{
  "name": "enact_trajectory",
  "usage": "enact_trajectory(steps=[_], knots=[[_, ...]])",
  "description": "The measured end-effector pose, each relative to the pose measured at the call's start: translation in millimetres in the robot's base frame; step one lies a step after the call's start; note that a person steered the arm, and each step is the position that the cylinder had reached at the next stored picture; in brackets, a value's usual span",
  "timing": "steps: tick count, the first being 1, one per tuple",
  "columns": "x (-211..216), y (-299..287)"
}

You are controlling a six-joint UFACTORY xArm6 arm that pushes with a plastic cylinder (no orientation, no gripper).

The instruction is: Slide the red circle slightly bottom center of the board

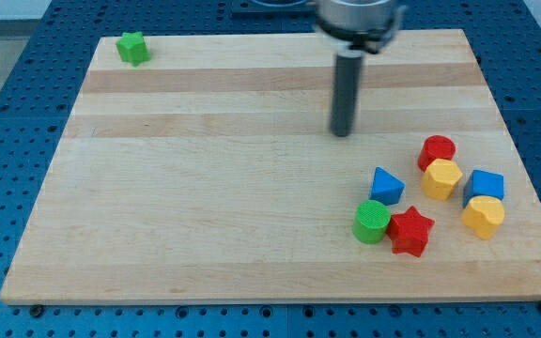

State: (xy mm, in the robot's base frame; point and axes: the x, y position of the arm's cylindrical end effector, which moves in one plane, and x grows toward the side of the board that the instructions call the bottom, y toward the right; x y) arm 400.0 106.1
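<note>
The arm carries no claw, only a rod; its tip [343, 132] is standing on bare board, up and to the left of the red circle [437, 150]. That circle is sitting at the view's right, touching the yellow block [441, 178] below it. A downward shove risks dragging the yellow block along or jamming against the blue triangle [386, 185]. Being round, the circle is showing no long axis or heading.

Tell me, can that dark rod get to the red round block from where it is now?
Probably yes. My tip stands up and to the view's left of the red circle, with bare board between them. The yellow hexagon touches the circle only on its lower side.
</note>
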Motion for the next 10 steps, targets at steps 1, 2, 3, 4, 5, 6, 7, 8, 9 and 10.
enact_trajectory(steps=[1,2,3,4,5,6,7,8,9,10], knots=[[0,74],[0,133],[7,144],[27,144],[44,144],[48,144],[48,137],[48,123],[50,110],[51,100]])
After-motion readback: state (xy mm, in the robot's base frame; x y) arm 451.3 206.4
